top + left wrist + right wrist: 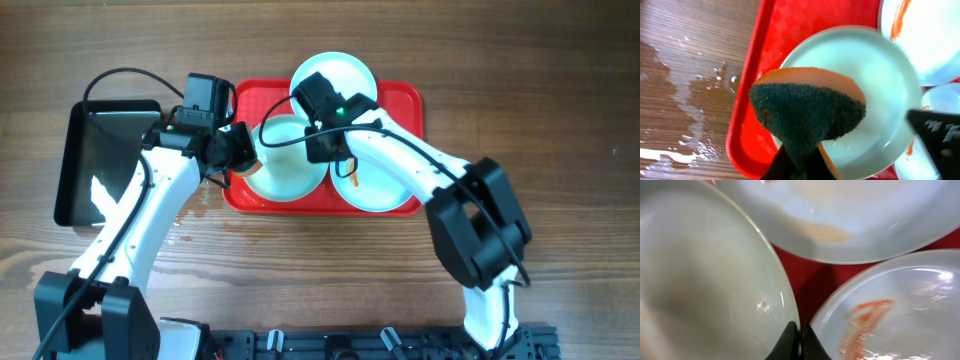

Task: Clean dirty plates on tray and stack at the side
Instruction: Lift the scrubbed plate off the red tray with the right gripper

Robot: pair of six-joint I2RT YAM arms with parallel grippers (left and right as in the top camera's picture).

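Note:
The red tray (405,100) holds three white plates. My left gripper (243,150) is shut on a green and orange sponge (807,110), which hangs over the left plate (880,75) near the tray's left rim (785,30). My right gripper (799,337) is shut on that same plate's rim (705,280), at its right edge (322,155). An orange smear marks the right plate (890,315). The far plate (850,220) carries a faint orange patch. Most of the left plate (285,175) looks wet and white.
A black pan (100,160) lies on the table left of the tray. Water is spilled on the wood (685,100) beside the tray's left edge. The far plate (335,72) overhangs the tray's back rim.

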